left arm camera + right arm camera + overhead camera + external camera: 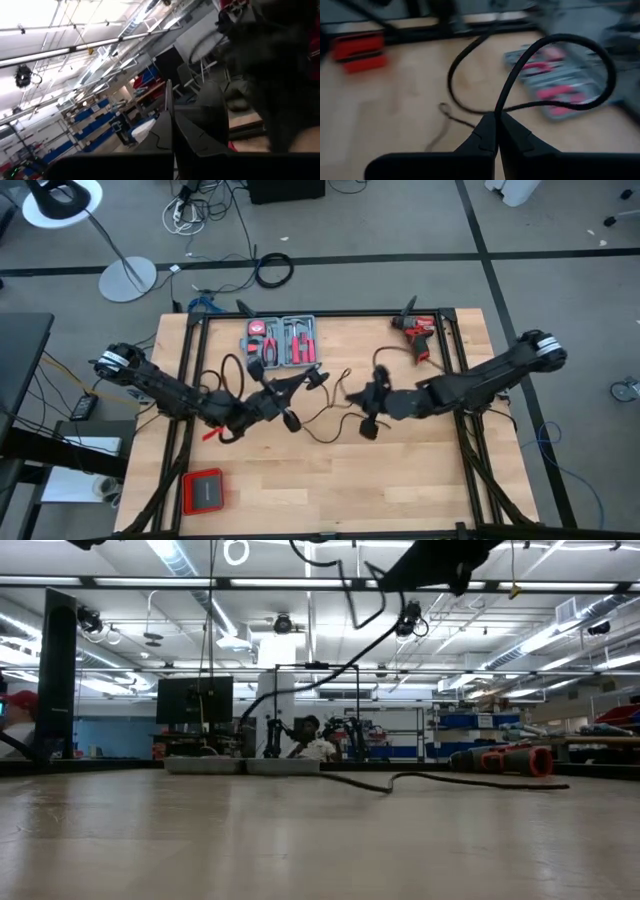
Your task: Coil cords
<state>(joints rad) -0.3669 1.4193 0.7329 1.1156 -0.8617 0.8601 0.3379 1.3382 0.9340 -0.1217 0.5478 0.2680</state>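
My right gripper pinches the black cable, looping over the tool case; overhead, my left gripper is clenched too, cable unseen.

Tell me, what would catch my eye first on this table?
Two dark robot arms meet over the middle of the wooden table, both pinching one thin black cable that sags between them. The right gripper is shut on a loop of it; the left gripper is shut on it too. Behind them lie a grey tool case and a red drill.
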